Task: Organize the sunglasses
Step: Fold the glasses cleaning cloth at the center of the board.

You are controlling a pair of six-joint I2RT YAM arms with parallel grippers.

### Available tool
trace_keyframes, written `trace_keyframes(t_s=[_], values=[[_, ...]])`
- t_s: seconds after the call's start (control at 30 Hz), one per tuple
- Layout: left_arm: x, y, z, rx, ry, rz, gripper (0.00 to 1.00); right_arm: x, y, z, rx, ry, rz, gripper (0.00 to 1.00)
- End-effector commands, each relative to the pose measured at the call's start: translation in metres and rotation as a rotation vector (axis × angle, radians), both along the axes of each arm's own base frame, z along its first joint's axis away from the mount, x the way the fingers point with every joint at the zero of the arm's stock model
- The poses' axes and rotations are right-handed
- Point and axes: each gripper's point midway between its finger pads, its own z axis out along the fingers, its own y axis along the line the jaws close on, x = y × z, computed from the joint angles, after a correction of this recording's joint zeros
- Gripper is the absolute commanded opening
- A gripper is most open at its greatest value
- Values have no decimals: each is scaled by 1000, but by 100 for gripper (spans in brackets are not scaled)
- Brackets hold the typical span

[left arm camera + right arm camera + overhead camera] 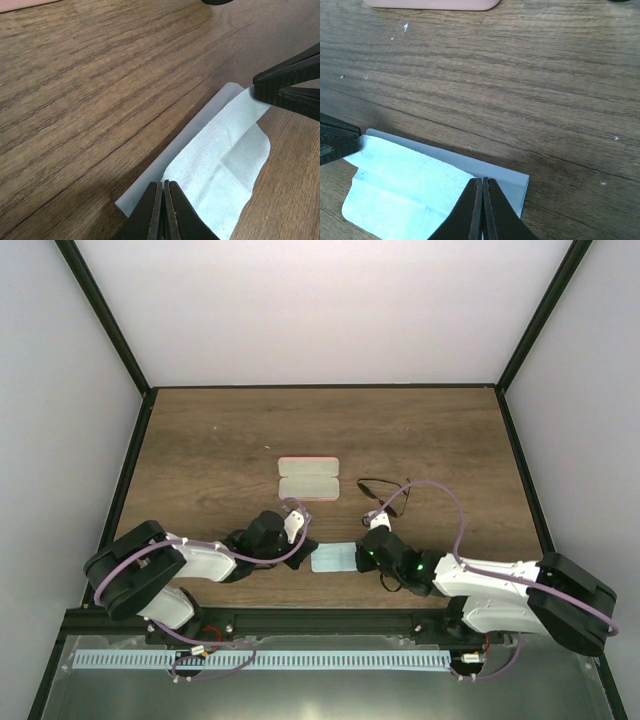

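The sunglasses (383,496), thin dark frame and dark lenses, lie on the table right of the open pink case (308,479). A light blue cloth (334,558) lies in front of them, between my two grippers. My left gripper (310,546) is shut on the cloth's left end; in the left wrist view (164,183) the jaws pinch the top layer of the cloth (220,160). My right gripper (364,548) is shut on the right end; in the right wrist view (482,180) it pinches the top layer of the cloth (405,185), which lies folded over a lower layer.
The wooden table (220,440) is bordered by a black frame and white walls. The pink case's edge shows at the top of the right wrist view (432,4). The right gripper's fingers (290,85) show in the left wrist view.
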Motion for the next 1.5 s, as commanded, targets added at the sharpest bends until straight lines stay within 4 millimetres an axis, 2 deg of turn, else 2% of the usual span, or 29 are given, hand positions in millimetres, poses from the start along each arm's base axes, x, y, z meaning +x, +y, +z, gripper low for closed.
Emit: trace_keyframes(t_s=[0.0,1.47], values=[[-2,-1,4,-16,-12,-1,5,-3,-6,-2,-12,-5,-15,1],[-7,-2,-2,-10,3,-11,6,-10,-10,-15,-30,22,-27,1]])
